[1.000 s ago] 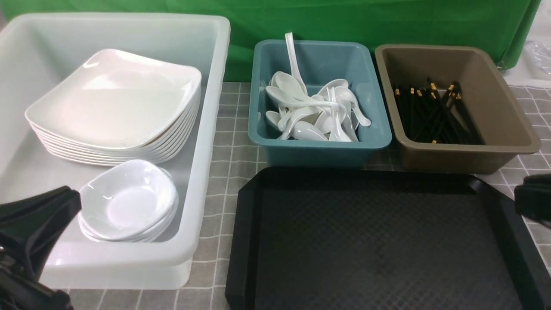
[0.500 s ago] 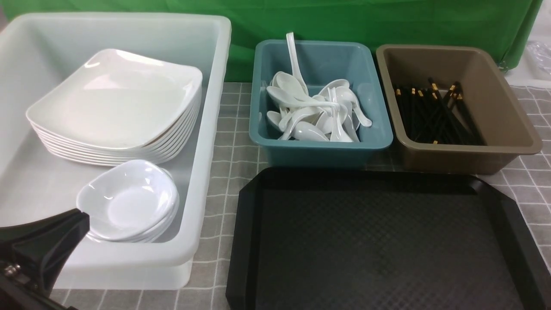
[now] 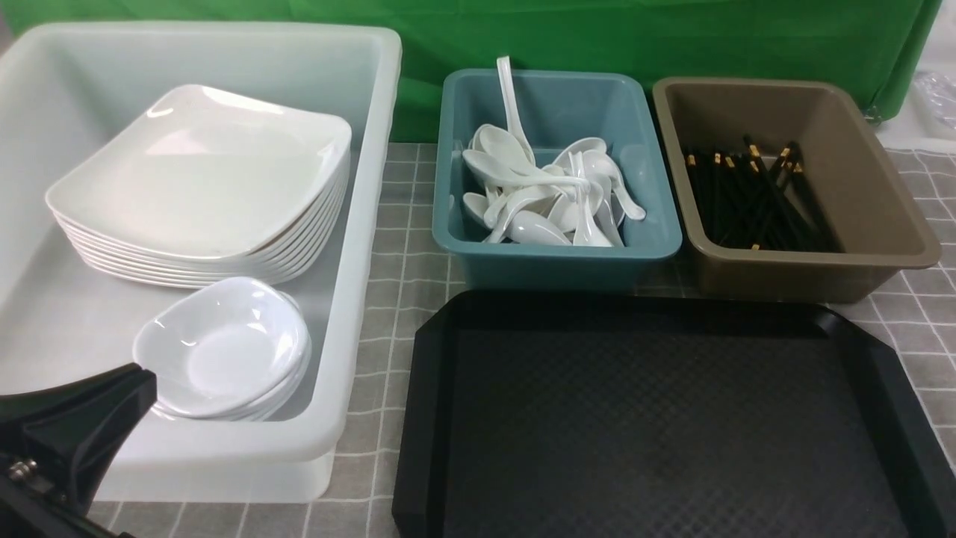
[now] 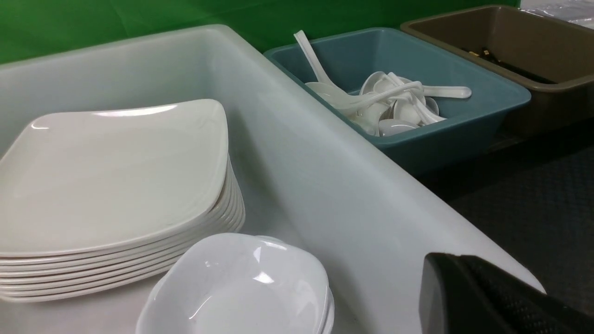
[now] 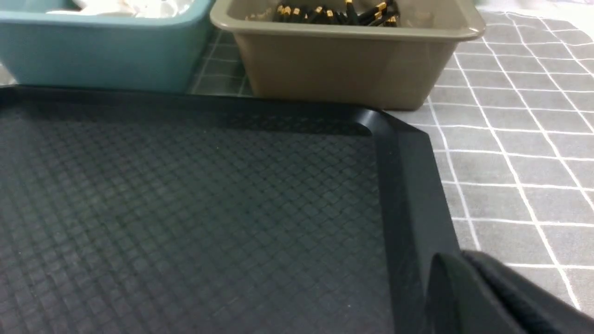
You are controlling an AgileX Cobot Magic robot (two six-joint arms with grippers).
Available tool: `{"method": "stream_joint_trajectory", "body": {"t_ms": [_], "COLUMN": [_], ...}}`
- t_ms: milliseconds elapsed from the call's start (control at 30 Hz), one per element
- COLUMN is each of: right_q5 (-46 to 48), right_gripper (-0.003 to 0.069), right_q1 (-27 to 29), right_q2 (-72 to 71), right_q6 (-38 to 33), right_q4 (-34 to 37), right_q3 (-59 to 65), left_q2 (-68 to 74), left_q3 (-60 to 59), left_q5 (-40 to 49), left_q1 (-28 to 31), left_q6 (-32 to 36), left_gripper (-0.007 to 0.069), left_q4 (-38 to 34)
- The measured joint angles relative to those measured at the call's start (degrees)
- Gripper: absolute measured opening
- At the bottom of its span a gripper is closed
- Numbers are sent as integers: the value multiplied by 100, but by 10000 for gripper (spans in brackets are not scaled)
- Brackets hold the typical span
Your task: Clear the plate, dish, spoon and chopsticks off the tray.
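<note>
The black tray [image 3: 642,418] lies at the front with nothing on its patterned floor [image 5: 185,208]. A stack of white square plates [image 3: 202,172] and a stack of small dishes [image 3: 224,347] sit in the white bin. White spoons [image 3: 538,187] fill the teal bin, and black chopsticks [image 3: 754,198] lie in the brown bin. My left gripper [image 3: 142,381] hovers shut and holding nothing at the white bin's near left corner, beside the dishes [image 4: 241,287]. My right gripper [image 5: 455,260] is shut and holding nothing over the tray's right rim. It is outside the front view.
The big white bin [image 3: 358,224] stands left of the tray. The teal bin [image 3: 553,265] and the brown bin [image 3: 806,276] stand side by side just behind it. A grey checked cloth [image 3: 403,284] covers the table, and a green backdrop hangs behind.
The right gripper, seen at the front view's right edge a second ago, has drawn back out of it. The left gripper dropped slightly lower and has since held still.
</note>
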State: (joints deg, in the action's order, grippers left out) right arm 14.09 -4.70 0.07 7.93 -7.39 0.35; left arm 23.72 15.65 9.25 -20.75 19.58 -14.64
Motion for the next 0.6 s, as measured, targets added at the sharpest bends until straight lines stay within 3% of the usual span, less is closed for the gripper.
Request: {"method": "stream_joint_trajectory", "body": {"t_ms": [600], "right_q5": [0], "right_gripper": [58], "right_q1": [0], "right_q2": [0], "right_q6": [14], "right_q4": [0], "right_q3": [0], "left_q2": [0], "left_q3": [0], "left_q5": [0], "left_q1": [0], "left_q6": [-5], "left_gripper": [11], "left_q4": [0]}}
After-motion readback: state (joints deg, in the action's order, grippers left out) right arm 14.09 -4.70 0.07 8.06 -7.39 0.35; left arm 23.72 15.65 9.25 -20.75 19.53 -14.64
